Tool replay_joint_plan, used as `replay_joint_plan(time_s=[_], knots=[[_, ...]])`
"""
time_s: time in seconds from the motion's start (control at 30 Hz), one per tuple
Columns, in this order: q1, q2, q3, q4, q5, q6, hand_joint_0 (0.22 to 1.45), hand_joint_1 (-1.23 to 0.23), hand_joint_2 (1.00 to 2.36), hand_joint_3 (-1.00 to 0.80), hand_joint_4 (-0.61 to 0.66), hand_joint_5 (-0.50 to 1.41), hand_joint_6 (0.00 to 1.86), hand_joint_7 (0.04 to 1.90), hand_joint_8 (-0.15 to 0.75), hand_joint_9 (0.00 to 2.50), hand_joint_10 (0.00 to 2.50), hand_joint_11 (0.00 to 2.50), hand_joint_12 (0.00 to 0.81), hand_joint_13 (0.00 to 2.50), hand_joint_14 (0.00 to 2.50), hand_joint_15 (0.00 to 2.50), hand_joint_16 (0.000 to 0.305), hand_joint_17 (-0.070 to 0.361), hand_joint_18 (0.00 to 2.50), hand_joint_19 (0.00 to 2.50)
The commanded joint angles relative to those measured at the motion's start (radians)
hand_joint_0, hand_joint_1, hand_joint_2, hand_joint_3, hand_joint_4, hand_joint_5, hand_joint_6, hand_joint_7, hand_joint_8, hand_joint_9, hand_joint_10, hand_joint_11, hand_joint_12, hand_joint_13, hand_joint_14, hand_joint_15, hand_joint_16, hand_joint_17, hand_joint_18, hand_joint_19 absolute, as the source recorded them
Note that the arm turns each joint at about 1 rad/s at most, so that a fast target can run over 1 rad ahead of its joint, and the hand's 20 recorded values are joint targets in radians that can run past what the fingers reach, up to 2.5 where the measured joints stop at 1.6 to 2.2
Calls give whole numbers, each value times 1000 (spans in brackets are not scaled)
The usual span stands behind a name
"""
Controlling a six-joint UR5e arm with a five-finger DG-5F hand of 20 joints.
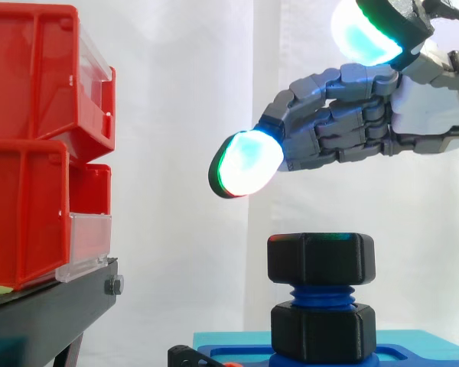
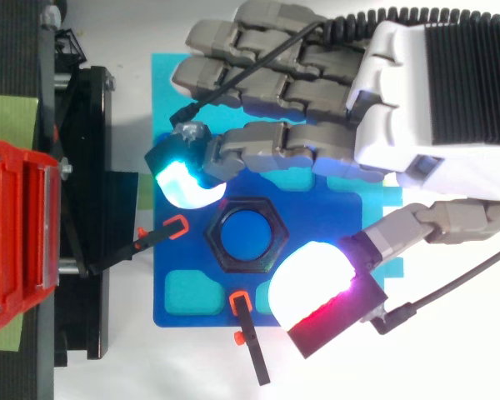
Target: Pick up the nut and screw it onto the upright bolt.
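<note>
From the side we see the nut [image 1: 321,258] sitting atop the upright bolt [image 1: 321,294], with blue thread bare beneath it (so screwing down looks unfinished). The hand [image 1: 344,122] hovers above, fingers relaxed and holding nothing. From above, its glowing pads [image 2: 187,179] flank the nut [image 2: 217,250] without touching it.

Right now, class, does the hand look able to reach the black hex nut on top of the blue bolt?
Probably yes: the hand hovers above the hex nut with only open air between, its glowing fingertips spread to either side.
</note>
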Motion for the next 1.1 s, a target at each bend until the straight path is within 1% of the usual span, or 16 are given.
replay_joint_plan(time_s=[0.0,0.07,0.1,0.17,0.2,0.27,0.3,0.37,0.47,0.6,0.77,0.83,0.9,0.93,1.07], knots=[[2,-2,0,-16,-3,0,409,95,1000,-500,42,-228,500,547,175,21,0,0,366,0,0,0,58,130,0,0],[2,-2,-5,-24,-3,-2,408,118,1000,-500,45,-230,500,536,172,8,0,0,365,0,0,0,58,129,0,0],[0,-2,-19,-21,-5,-2,407,124,1000,-500,44,-231,500,530,169,2,0,0,364,0,0,0,58,130,0,0],[2,-1,-34,-13,-5,-2,408,147,1000,-500,45,-237,500,538,167,0,0,0,362,0,0,0,58,131,0,0],[2,-2,-46,-2,-3,0,408,147,1000,-500,45,-238,500,536,166,0,0,0,360,0,0,0,58,130,0,0],[2,-2,-58,19,-3,0,407,147,1000,-500,46,-239,500,540,166,0,0,0,359,0,0,0,58,130,0,0],[2,-2,-66,42,-3,0,408,149,1000,-500,46,-239,500,541,166,0,0,0,359,0,0,0,57,129,0,0],[2,-2,-74,54,-6,0,409,147,1000,-500,46,-238,500,542,168,0,0,0,359,0,0,0,57,129,0,0],[-1,-2,-74,53,-12,-2,410,145,1000,-500,53,-232,500,551,168,0,0,0,360,0,0,0,58,130,0,0],[-1,-2,-74,51,-12,-2,418,119,1000,-500,64,-199,501,582,180,27,0,0,358,0,0,0,57,129,0,0],[-3,-2,-74,44,-12,-2,437,90,1000,-500,119,-130,502,733,201,187,0,0,359,0,0,0,56,125,0,0],[-3,-2,-74,44,-12,-2,453,52,1000,-500,182,-84,503,857,218,325,0,0,350,0,0,0,54,120,0,0],[-3,-1,-74,44,-12,-2,461,13,1000,-500,202,-63,504,912,225,401,0,0,344,26,0,0,53,119,0,0],[-3,-1,-74,44,-12,-2,467,-6,1000,-500,205,-43,504,964,232,484,0,0,337,90,0,0,51,114,0,0],[-3,-1,-74,44,-12,0,480,-55,1000,-500,175,-2,504,1055,229,658,0,0,322,214,0,0,47,107,0,0]])
